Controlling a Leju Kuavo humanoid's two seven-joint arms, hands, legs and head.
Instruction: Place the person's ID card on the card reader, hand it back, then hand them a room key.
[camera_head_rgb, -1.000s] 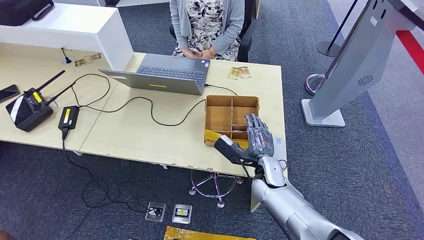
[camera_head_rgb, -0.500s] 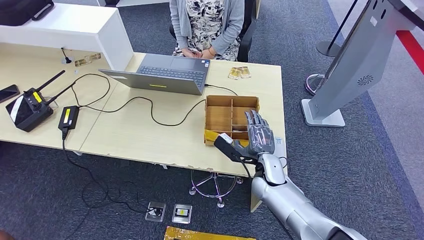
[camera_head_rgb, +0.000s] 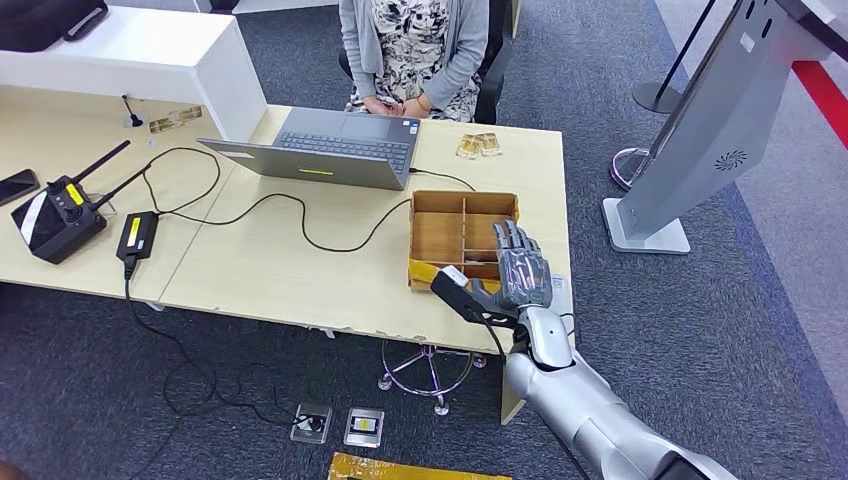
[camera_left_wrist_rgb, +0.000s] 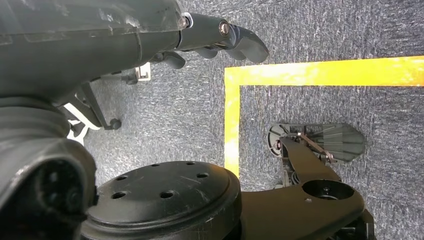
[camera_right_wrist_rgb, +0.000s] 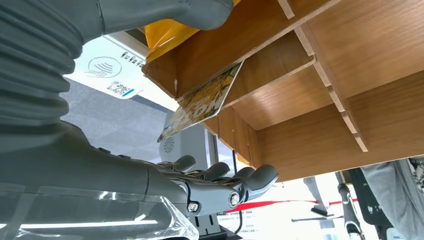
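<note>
A: Stage? Right hand (camera_head_rgb: 515, 272) over wooden tray (camera_head_rgb: 432, 236) on the bench, fingers (camera_right_wrist_rgb: 250, 178) spread, holding nothing.
B: Key-fetching, probably. A card (camera_right_wrist_rgb: 202, 103) leans in the tray's near compartment; handover remains.

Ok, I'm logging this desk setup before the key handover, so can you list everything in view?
Desk: one, light wood, centre.
Laptop: one, grey, open, in front of the seated person.
Divided box: one, brown wood, near the desk's right end.
Card: one, gold-patterned, leaning in a box compartment.
Small cards: gold, far right corner; count unclear.
Radio unit: one, black with antennas, left.
Power adapter: one, black, cabled, beside the radio.
Kiosk: one, grey, on the floor to the right.
Yellow floor tape: on the grey carpet.
Person: one, grey cardigan, seated behind the desk.
Right hand: fingers spread, over the box's near right corner.
Left hand: above the carpet.
</note>
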